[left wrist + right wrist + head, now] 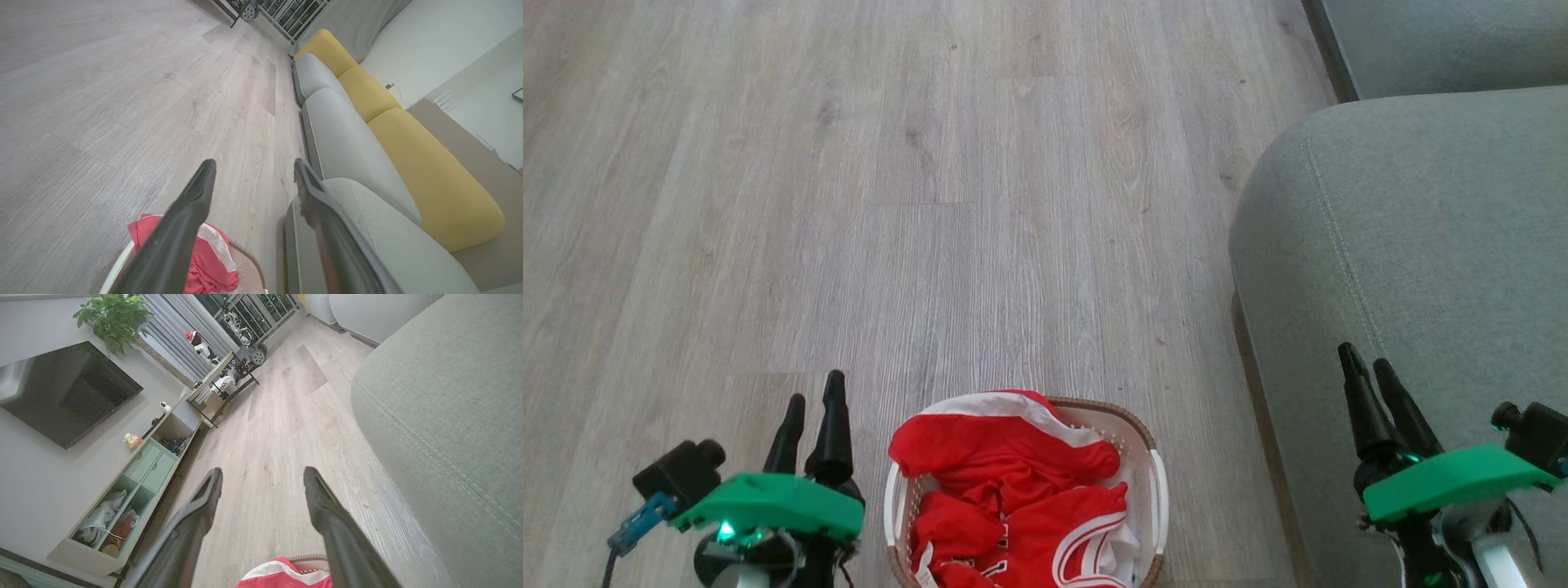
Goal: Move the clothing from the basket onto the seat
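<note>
Left tool point(815, 388): two long dark tapered fingers, spread wide, empty, hovering over open floor just left of the basket. Floor point(947, 204): pale grey wood-grain planks, smooth, open room ahead and to the left. Basket point(1159, 490): small oval, perforated cream plastic, brown woven rim, white side handles; stands on the floor between the tools, near the seat's front edge but apart from it. Clothing point(1013, 478): thin red jersey, white trim and stripes, crumpled, heaped inside the basket, one fold lapping the far rim. Seat point(1421, 245): large grey-green woven cushion, rounded corner, stitched seam. Right tool point(1364, 355): fingers wide apart, empty, above the seat's front part. Back cushions point(408, 163): yellow, rounded, along the seat's far side.
</note>
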Tool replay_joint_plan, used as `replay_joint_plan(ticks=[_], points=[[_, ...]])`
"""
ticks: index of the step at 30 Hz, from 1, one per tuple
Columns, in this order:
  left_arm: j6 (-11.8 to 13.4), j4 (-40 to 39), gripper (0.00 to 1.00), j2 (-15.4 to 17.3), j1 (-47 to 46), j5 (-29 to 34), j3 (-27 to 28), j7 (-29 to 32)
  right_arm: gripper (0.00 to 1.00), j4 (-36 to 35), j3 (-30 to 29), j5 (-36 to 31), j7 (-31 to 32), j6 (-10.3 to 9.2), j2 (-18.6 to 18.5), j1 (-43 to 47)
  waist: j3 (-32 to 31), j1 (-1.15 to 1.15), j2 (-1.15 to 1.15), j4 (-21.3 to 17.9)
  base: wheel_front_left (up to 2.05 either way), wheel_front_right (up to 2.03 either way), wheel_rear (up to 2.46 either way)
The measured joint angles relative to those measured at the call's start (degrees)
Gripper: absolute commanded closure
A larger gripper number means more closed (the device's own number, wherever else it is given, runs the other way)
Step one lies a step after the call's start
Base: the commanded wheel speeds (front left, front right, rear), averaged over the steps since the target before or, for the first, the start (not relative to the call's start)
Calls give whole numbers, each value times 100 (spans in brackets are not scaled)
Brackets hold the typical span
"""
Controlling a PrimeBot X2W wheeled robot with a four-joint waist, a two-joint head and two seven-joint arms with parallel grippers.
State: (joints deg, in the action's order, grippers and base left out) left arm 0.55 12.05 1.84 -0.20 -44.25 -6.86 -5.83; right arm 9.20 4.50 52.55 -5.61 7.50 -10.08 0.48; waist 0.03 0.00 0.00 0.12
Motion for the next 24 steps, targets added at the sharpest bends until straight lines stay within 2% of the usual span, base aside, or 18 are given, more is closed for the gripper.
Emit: replay_joint_plan(ticks=[24], points=[[235,-237,0,12,-71,1522,-377,-385,0,-250,381,-1248,-379,0,-302,-6,-20,0,0,58,0,0,0]])
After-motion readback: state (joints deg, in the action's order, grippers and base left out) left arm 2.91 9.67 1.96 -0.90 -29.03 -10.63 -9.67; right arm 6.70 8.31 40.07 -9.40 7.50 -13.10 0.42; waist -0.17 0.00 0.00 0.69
